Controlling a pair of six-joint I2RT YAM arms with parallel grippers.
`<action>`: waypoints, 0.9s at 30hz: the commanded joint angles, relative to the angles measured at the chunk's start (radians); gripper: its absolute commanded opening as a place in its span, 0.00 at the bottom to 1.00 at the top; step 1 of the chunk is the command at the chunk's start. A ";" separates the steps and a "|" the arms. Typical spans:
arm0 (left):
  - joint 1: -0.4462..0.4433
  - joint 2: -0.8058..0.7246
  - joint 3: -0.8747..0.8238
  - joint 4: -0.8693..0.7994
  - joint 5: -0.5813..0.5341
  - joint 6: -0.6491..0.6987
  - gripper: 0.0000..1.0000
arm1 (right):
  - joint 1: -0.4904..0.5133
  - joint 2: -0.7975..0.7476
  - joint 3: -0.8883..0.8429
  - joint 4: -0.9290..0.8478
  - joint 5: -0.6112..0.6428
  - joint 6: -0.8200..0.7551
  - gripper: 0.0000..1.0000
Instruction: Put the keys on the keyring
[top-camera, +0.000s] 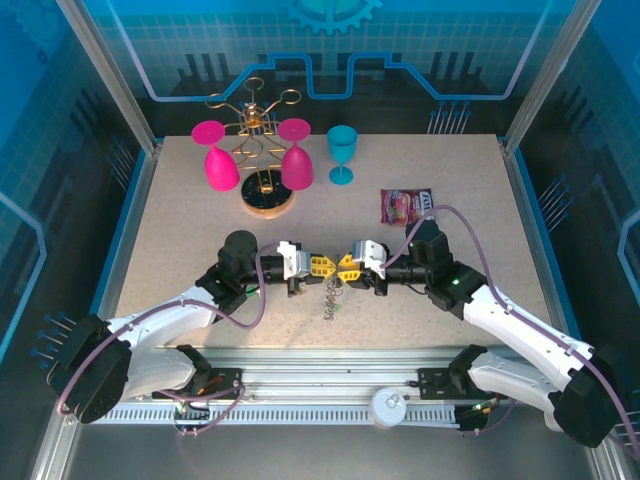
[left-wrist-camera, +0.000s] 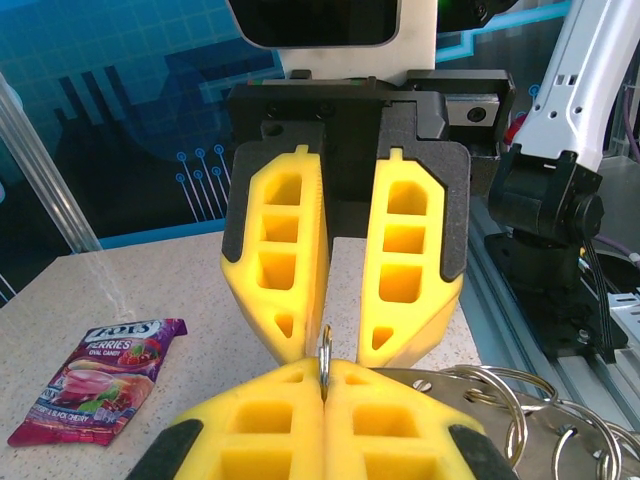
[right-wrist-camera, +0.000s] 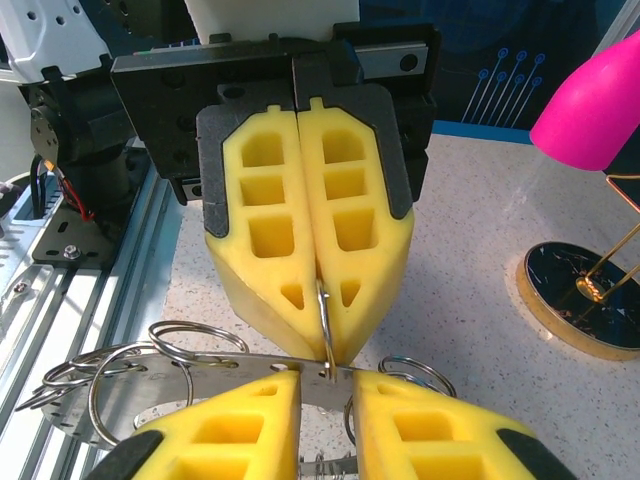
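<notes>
Your left gripper (top-camera: 322, 266) has its jaws pinched shut on a thin upright loop of the keyring (right-wrist-camera: 215, 372). It meets your right gripper (top-camera: 347, 266) tip to tip over the middle of the table (top-camera: 180, 230) — those jaws stand partly open, astride the same loop.

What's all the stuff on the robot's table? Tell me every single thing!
plastic goblets: two, hot pink, upside down on the rack
wire glass rack: one, gold, back of table
upright plastic goblet: one, teal, right of the rack
sweet packet: one, purple-red, right side
bunch of small rings: count unclear, silver, below the grippers
flat metal plate with wire rings: one, silver, between the grippers
speckled table: one, beige
left gripper: one, yellow fingers, shut on a thin metal ring
right gripper: one, yellow fingers, open around that ring
</notes>
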 joint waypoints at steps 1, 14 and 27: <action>-0.006 0.004 -0.013 0.026 0.011 0.030 0.00 | -0.002 -0.027 -0.008 0.065 0.004 -0.006 0.22; -0.006 0.001 -0.006 0.012 0.003 0.046 0.00 | 0.000 -0.027 -0.019 0.054 0.004 -0.016 0.22; -0.006 0.007 0.000 0.027 0.016 0.029 0.00 | 0.006 0.029 0.022 0.026 -0.010 -0.024 0.00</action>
